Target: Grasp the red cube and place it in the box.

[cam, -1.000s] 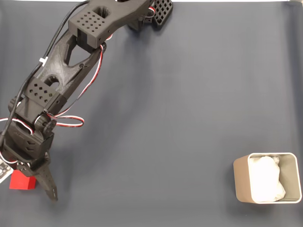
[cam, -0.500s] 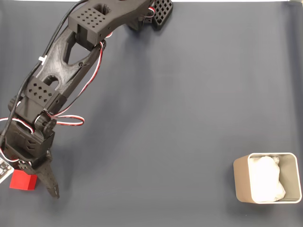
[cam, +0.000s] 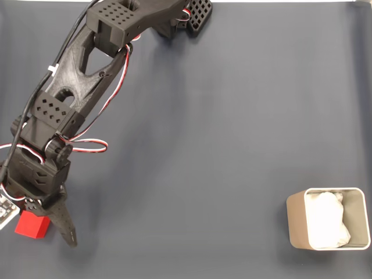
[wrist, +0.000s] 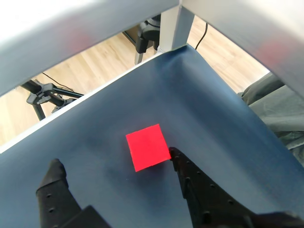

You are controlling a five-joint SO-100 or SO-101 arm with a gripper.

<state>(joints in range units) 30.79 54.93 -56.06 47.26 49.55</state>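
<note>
The red cube (cam: 30,226) lies on the dark mat at the far lower left of the fixed view. My gripper (cam: 40,232) hangs over it, open, with the long black finger (cam: 65,226) right beside the cube's right side. In the wrist view the red cube (wrist: 147,147) sits just beyond the fingertips of the gripper (wrist: 114,164). Its corner touches the tip of the right finger (wrist: 190,180), and a wide gap separates it from the left finger (wrist: 54,183). The box (cam: 295,221), beige with white wadding, stands at the lower right, far from the arm.
The black arm (cam: 81,75) stretches from its base (cam: 186,14) at the top edge down the left side. In the wrist view the mat's edge (wrist: 95,92), a metal frame leg (wrist: 173,28) and a tripod (wrist: 42,92) on a wooden floor lie beyond the cube.
The gripper has crept a little toward the right of the fixed view. The cube now sits slightly lower and more turned beside the finger.
</note>
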